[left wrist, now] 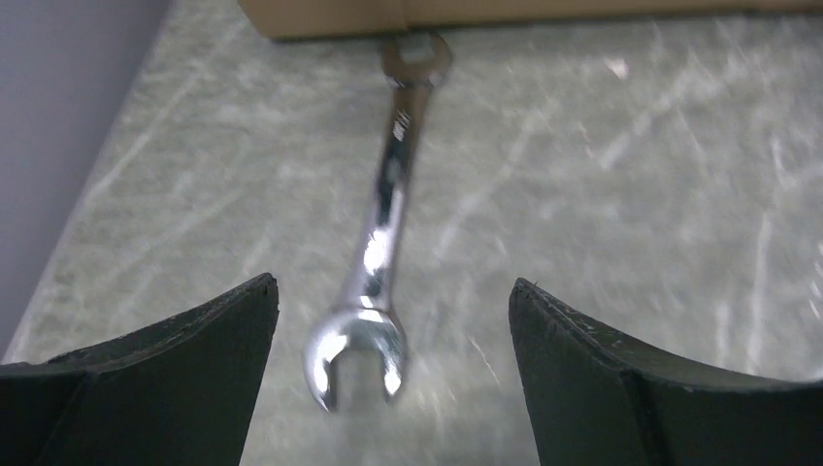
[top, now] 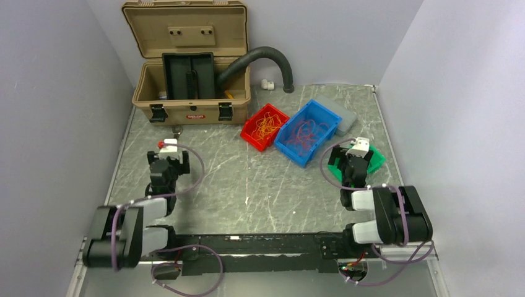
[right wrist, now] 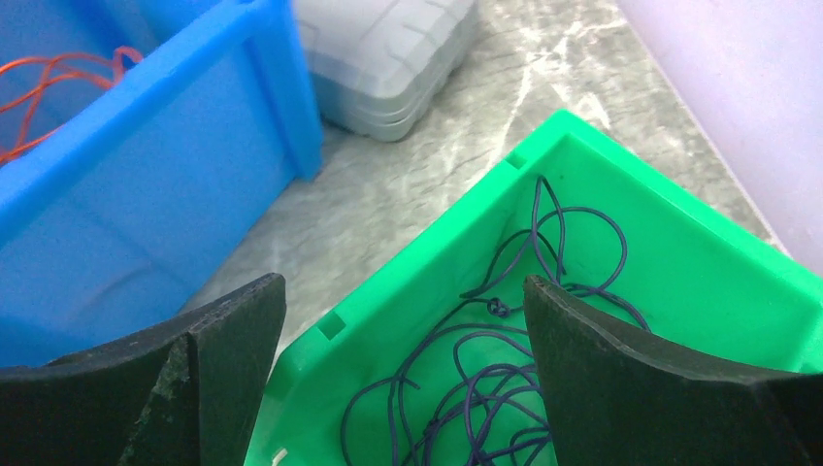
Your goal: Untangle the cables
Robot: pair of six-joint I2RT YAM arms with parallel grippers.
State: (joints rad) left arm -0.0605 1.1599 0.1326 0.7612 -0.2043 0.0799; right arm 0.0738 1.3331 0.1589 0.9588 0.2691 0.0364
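The cables lie sorted by colour in three bins. Orange-yellow cables [top: 267,125] fill a red bin [top: 252,137]. Red cables [top: 304,133] lie in a blue bin [top: 322,109], and the right wrist view catches them as red loops [right wrist: 58,83]. Dark cables [right wrist: 485,374] form a loose tangle in a green bin [right wrist: 679,223]. My right gripper [right wrist: 403,286] hangs open just above that green bin's near-left rim, holding nothing. My left gripper [left wrist: 393,286] stands open over bare table at the left, with a steel wrench [left wrist: 383,233] lying between and ahead of its fingers.
A tan toolbox [top: 186,108] stands open at the back left, and a fat black ribbed hose [top: 266,57] arcs out of it. A grey case [right wrist: 388,58] lies behind the blue bin. The wrench's far end nearly touches the toolbox front. Walls close in on both sides.
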